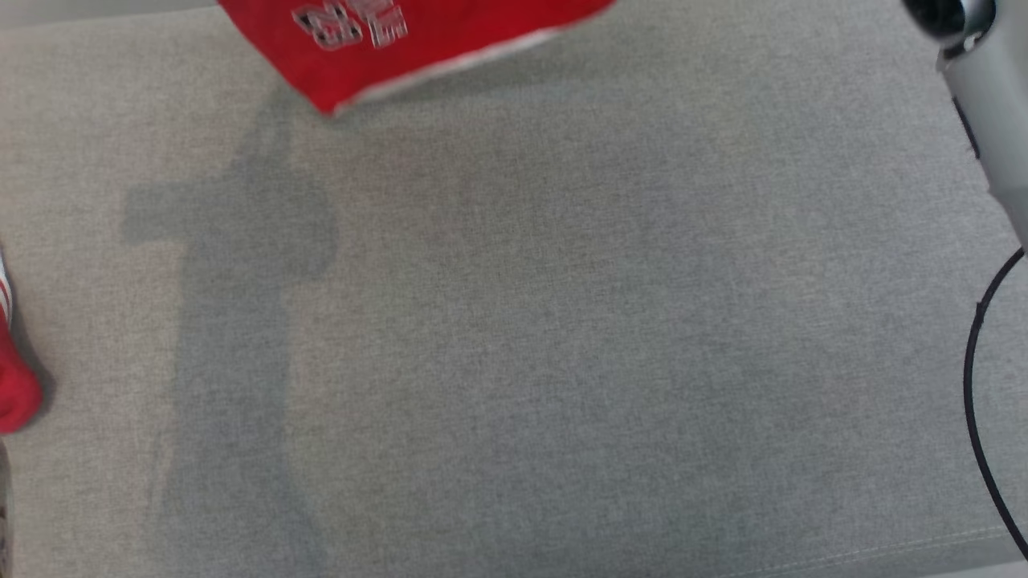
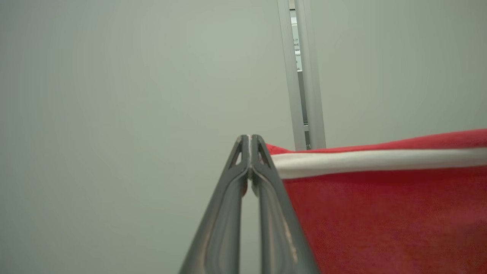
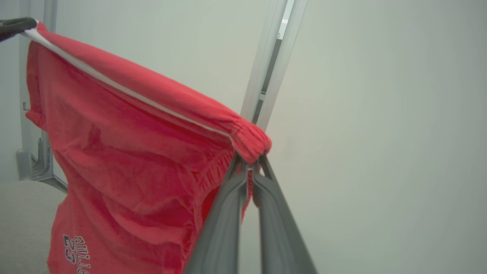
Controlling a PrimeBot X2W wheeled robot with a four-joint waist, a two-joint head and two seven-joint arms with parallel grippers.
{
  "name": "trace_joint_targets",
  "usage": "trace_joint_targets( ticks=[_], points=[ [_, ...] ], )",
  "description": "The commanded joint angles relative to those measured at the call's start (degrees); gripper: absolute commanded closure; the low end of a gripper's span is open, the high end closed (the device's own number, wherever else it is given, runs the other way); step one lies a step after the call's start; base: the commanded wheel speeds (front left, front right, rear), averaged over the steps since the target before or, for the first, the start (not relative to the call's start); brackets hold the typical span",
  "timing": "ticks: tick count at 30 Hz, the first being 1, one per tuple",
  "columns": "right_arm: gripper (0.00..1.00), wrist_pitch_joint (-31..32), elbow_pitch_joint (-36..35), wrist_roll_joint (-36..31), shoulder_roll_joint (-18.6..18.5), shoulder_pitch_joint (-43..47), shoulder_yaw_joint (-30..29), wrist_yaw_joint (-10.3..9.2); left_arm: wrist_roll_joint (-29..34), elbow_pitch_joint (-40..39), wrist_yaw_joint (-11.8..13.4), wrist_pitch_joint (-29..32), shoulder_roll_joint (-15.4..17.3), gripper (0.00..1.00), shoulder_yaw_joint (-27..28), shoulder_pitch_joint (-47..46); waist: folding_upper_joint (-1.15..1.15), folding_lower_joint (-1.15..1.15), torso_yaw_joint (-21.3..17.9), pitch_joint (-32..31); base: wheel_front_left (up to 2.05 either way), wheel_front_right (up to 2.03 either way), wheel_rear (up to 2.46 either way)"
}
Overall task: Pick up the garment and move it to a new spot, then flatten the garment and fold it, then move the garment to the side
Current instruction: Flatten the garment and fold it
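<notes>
Red shorts (image 1: 385,48) hung stretched between two grippers above a grey cushion (image 1: 562,337), their printed hem dipping in at the top of the head view. The left gripper (image 2: 250,167), at centre frame, was pinched tight on a white-striped corner. The right gripper (image 3: 249,169) clamped the gathered waistband at centre frame. A black cable (image 1: 972,361) curved down the right edge.

Soft, even light falls on the garment (image 1: 401,48), whose hem and lettering are smeared by motion blur in the head view. Below the garment, a broad shadow (image 1: 233,321) with soft edges runs down the grey cushion (image 1: 602,321), whose weave looks slightly hazy. In the wrist views, the pale wall (image 3: 380,114) behind the garment dims toward the corners, and the metal post (image 3: 266,76) behind it slants across the frame.
</notes>
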Motion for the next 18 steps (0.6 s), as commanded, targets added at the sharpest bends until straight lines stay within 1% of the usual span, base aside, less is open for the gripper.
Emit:
trace_joint_targets(
  ticks=[1, 4, 5, 8, 12, 15, 18],
  points=[
    [1.00, -2.71, 2.69, -1.70, 0.25, -1.95, -0.09, -0.12, 0.23, 0.21, 0.79, -0.46, -0.23, 1.00, 1.54, -1.91, 0.00, -0.01, 0.09, 4.27, 0.00, 0.00, 0.00],
    [1.00, -6.61, 7.36, -3.61, 1.50, -3.78, 0.06, -0.12, 1.09, -2.32, 0.61, -0.44, -1.30, 1.00, 4.44, -1.83, 0.00, -0.01, 0.27, 4.55, 0.00, 0.00, 0.00],
    [1.00, -7.47, 8.58, -4.26, 1.63, -3.66, 0.66, -0.12, 1.14, -3.24, 0.36, -0.45, -2.03, 1.00, 5.76, -0.11, 0.00, -0.01, 0.39, 4.47, 0.00, 0.00, 0.00],
    [1.00, -8.56, 11.53, -3.47, 2.05, -0.21, 2.23, -0.13, 0.95, -5.05, -0.05, -0.42, -3.72, 1.00, 9.62, 5.43, 0.00, -0.01, 0.64, 3.71, 0.00, 0.00, 0.00],
    [1.00, -9.02, 13.27, -0.17, 2.04, 7.56, 4.54, -0.18, 1.26, -6.44, -0.81, -0.44, -7.24, 1.00, 14.44, 17.26, 0.00, -0.01, 1.11, 2.13, 0.00, 0.00, 0.00],
    [1.00, -9.12, 11.92, 2.96, 2.41, 16.08, 6.42, -0.18, 1.07, -6.68, -1.13, -0.45, -10.62, 1.00, 18.76, 27.96, 0.00, -0.01, 1.30, 0.59, 0.00, 0.00, 0.00],
    [1.00, -9.15, 10.42, 6.21, 2.39, 24.23, 8.72, -0.19, 2.33, -6.39, -1.40, -0.46, -13.53, 1.00, 21.38, 37.40, 0.00, -0.01, 1.40, -1.12, 0.00, 0.00, 0.00]
  ],
)
